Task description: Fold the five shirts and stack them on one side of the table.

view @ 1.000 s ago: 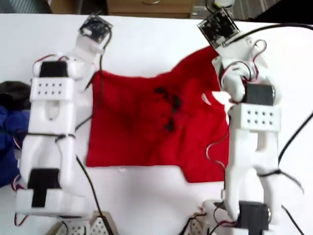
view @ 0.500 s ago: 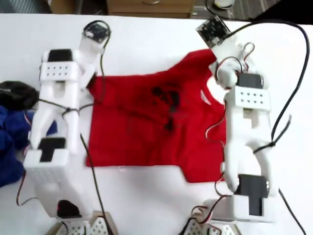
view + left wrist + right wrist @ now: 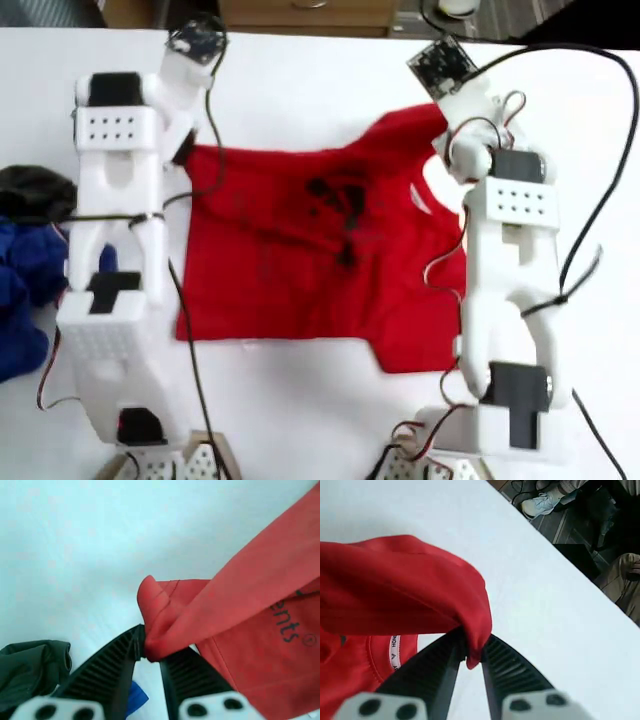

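Red fabric shirt (image 3: 300, 260) lies spread across the middle of your white desk (image 3: 300, 70), seen from the high view, with its collar toward 3 o'clock and its hem toward 9 o'clock. A dark print (image 3: 340, 205) sits on the chest near the centre. One sleeve (image 3: 420, 340) lies flat at about 5 o'clock.

Your left end effector (image 3: 151, 650) is at the shirt's 10 o'clock corner. Its ribbed black fingers (image 3: 107, 662) are pressed onto a bunched fold of the red cloth, and the wrist view shows that fold raised off the desk, with the fabric running away taut from the pinch.

Your right end effector (image 3: 472, 652) is at the shirt's 1 o'clock corner, beside the collar. It too is pinching red cloth, a rounded fold draped over the fingertips, and the white neck label (image 3: 394, 652) shows just beside them.

At 9 o'clock on the desk, by the left arm's base, you have a crumpled blue cloth heap (image 3: 25, 290). A dark bundled garment (image 3: 30, 190) is touching its far side. Both are apart from the red shirt.
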